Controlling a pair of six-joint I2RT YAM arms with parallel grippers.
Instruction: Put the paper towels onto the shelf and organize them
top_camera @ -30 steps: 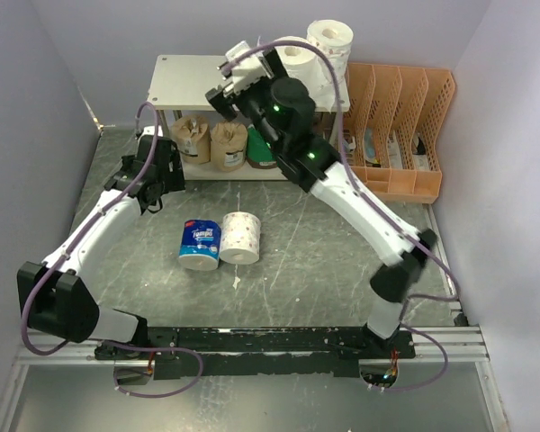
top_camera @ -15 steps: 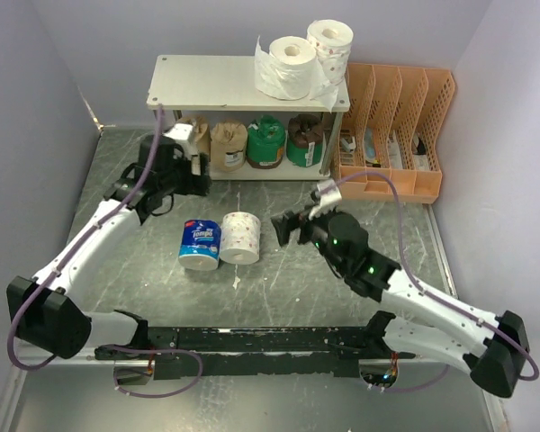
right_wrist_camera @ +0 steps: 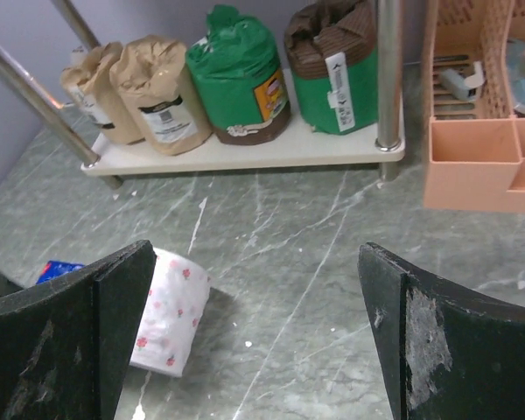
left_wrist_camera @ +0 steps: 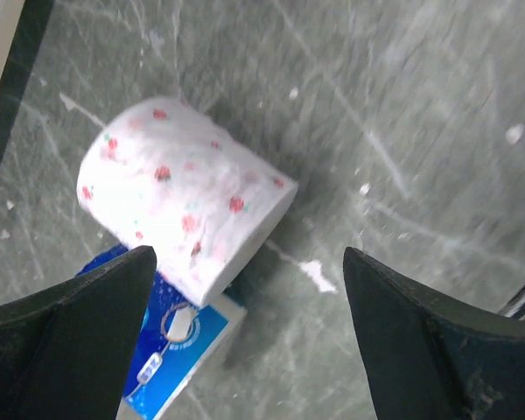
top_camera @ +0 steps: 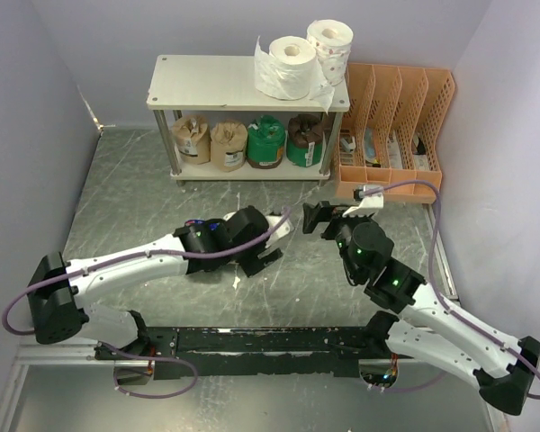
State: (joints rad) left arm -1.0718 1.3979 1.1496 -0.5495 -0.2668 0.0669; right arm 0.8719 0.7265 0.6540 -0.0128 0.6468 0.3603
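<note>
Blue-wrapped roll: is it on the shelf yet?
No, the blue-wrapped roll lies on the table beside the flowered roll.

On the shelf [top_camera: 207, 83], at the right end of its top board, two rolls [top_camera: 285, 65] stand touching. Its lower board holds four bags [top_camera: 229, 144] in a row. An organizer [top_camera: 396, 135] stands just right of the shelf. Before the shelf, well apart from it, a bare roll [left_wrist_camera: 184, 197] lies on the table [top_camera: 135, 198], with a wrapped roll [left_wrist_camera: 179, 350] touching its left.
</note>
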